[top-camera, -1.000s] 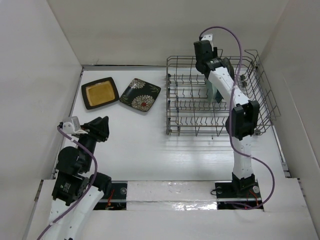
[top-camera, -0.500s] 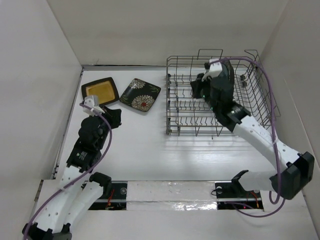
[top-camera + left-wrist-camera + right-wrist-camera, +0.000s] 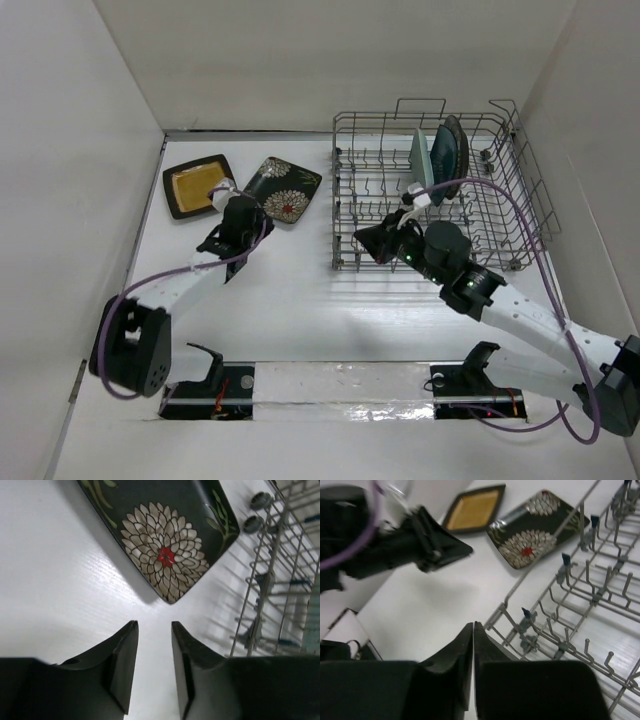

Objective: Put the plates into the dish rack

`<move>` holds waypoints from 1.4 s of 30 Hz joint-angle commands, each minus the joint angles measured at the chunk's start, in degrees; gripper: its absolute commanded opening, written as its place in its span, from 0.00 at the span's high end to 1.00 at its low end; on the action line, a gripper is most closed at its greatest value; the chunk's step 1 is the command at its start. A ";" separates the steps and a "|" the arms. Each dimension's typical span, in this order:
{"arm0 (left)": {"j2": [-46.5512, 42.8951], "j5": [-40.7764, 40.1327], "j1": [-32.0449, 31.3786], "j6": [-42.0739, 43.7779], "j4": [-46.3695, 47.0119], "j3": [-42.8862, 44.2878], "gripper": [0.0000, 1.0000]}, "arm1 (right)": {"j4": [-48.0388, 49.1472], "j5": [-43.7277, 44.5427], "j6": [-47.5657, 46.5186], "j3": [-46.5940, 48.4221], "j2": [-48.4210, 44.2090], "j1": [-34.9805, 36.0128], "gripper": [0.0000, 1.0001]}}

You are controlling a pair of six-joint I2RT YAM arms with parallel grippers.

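flowered plate [image 3: 165, 545] flat on table [image 3: 55, 585], diamond-wise, corner toward dish rack [image 3: 338, 200] | left gripper [image 3: 153, 626] narrowly parted, empty, just short of its near corner | right gripper [image 3: 473, 626] pinched together, empty, by rack's near-left corner

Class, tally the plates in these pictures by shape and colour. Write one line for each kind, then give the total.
Black square plates: 2 (yellow-centred plate, flowered plate)
Teal plate: 1
Dark round plate: 1
Pale green plate: 1
Total: 5 plates
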 commanded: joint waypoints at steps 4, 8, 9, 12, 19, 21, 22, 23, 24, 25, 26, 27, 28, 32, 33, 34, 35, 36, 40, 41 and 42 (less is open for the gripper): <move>12.54 -5.57 0.24 -5.92 4.39 8.48 0.48 | 7.46 -1.41 1.42 -1.68 -5.77 1.64 0.66; 17.74 -4.25 1.13 -9.43 4.56 10.07 0.45 | 7.37 -3.95 1.60 -2.03 -7.09 2.16 0.64; 18.62 -4.25 1.13 -10.66 4.48 10.33 0.45 | 7.11 -4.22 1.78 -1.94 -7.27 2.16 0.64; 22.23 -3.90 1.66 -13.30 3.95 11.47 0.45 | 6.93 -5.10 1.86 -2.12 -7.53 2.16 0.64; 28.20 -2.23 1.66 -17.43 6.06 12.70 0.48 | 6.58 -5.71 2.04 -2.64 -9.02 2.69 0.64; 29.18 -2.06 2.18 -17.70 7.37 13.23 0.49 | 6.58 -6.24 2.13 -2.56 -8.94 2.69 0.64; 30.22 -1.53 2.18 -17.79 7.90 13.84 0.51 | 6.76 -6.68 2.22 -2.56 -9.02 2.69 0.64; 30.76 -1.18 2.18 -18.49 8.25 14.11 0.52 | 6.76 -6.94 2.22 -2.56 -8.85 2.69 0.64; 31.37 -0.92 2.18 -18.93 8.52 14.46 0.53 | 6.76 -7.12 2.30 -2.47 -8.76 2.69 0.64; 32.33 -0.65 2.18 -19.19 8.95 14.55 0.55 | 6.76 -7.29 2.30 -2.47 -8.76 2.69 0.64; 32.78 -0.39 2.18 -19.46 9.39 14.81 0.56 | 6.76 -7.56 2.30 -2.38 -8.76 2.69 0.64; 33.22 -0.04 2.18 -20.16 9.75 15.08 0.56 | 6.76 -7.82 2.30 -2.12 -8.94 2.69 0.64; 34.01 0.14 2.18 -20.42 10.01 15.25 0.59 | 6.67 -7.82 2.30 -2.12 -9.02 2.69 0.64; 34.89 -0.47 2.18 -21.66 11.15 14.82 0.65 | 6.67 -6.77 2.13 -2.47 -9.99 3.22 0.64; 35.07 -0.56 2.18 -21.92 11.59 14.64 0.67 | 6.58 -6.68 2.13 -2.47 -10.17 3.22 0.64; 35.42 -0.48 2.18 -22.01 11.94 14.55 0.73 | 6.58 -6.68 2.13 -2.47 -10.08 3.22 0.64; 35.51 -0.47 2.18 -22.10 12.21 14.12 0.78 | 6.67 -6.68 2.13 -2.47 -9.99 3.22 0.64; 35.68 -0.13 2.18 -22.01 13.95 13.68 0.87 | 6.76 -6.85 2.13 -2.56 -9.82 3.22 0.64; 34.90 1.72 2.18 -21.48 20.11 9.82 1.00 | 6.76 -6.95 2.22 -2.47 -9.11 3.22 0.64; 34.46 1.72 2.18 -21.48 21.16 7.80 1.00 | 6.67 -6.77 2.13 -2.38 -8.94 3.22 0.64; 33.93 1.72 2.18 -21.48 22.74 6.83 1.00 | 6.67 -6.68 2.13 -2.38 -8.85 3.22 0.64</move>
